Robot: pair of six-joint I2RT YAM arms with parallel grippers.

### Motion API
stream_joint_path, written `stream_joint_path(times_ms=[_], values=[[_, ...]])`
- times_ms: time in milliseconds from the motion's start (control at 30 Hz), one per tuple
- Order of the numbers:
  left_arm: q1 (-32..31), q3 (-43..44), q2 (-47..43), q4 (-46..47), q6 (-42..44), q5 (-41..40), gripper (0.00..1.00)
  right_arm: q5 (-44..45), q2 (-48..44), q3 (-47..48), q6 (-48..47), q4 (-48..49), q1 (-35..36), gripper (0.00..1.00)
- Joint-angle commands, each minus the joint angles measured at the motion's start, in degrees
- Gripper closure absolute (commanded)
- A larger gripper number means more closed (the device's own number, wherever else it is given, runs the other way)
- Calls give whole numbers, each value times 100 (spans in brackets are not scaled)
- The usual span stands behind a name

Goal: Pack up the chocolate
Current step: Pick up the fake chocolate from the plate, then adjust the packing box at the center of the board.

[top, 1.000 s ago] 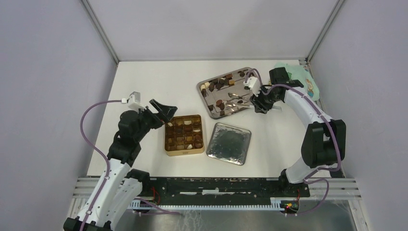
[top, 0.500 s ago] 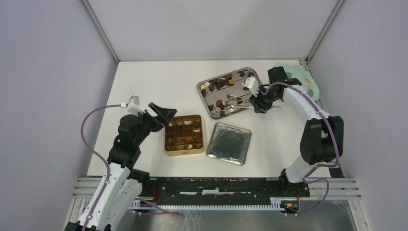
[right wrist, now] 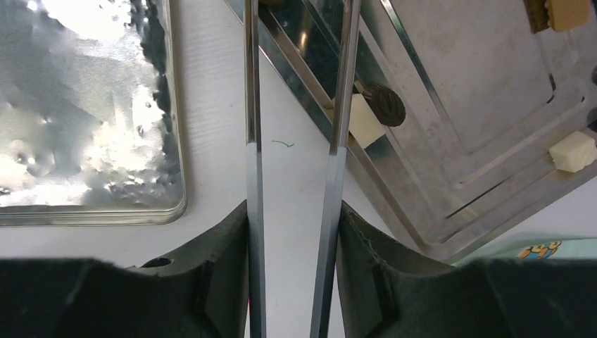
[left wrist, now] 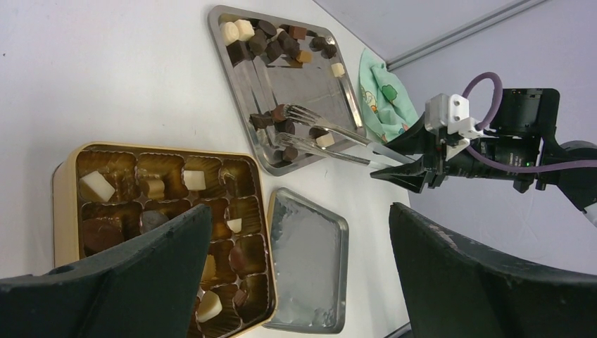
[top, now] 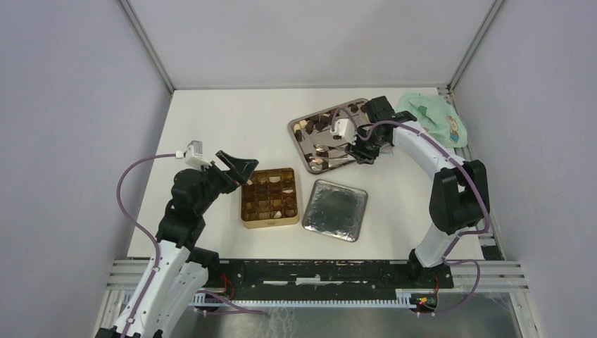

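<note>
Left claw (top: 245, 169), centre-left, holds its jaws spread wide; right claw (top: 360, 155), upper centre, clamps the tongs (right wrist: 253, 211), arm arched.

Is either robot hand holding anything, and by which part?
The right end effector holds the silver tongs near the handle end, with both blades pinched inside it. The left end effector is open and holds nothing.

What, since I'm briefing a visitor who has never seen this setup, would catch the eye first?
The right gripper grips long silver tongs, their tips reaching over the steel tray of loose chocolate pieces on the far right side. Nearer, in the middle, sits a gold gridded tin, partly filled, with the left gripper wide open beside its far-left corner.
</note>
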Motion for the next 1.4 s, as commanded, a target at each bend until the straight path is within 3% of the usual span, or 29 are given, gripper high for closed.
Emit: stream_joint_path(times_ms=[0,567,733,967,1167,1367], values=[[-9,33,-62,-52,-209,-17,0,400,168,430,-248,135,170,53],[-11,-30,-117,-139,-226,-66,1,754,656,807,-405,150,491,62],[-6,-46,-58,-196,-210,-118,1,755,731,877,-402,124,506,74],[-6,37,232,-774,-1,-417,3,779,529,818,-254,238,472,100],[-5,420,660,-1645,357,-936,8,348,202,691,8,214,309,100],[-9,606,1246,-1871,618,-1073,14,-530,-399,360,163,155,272,100]])
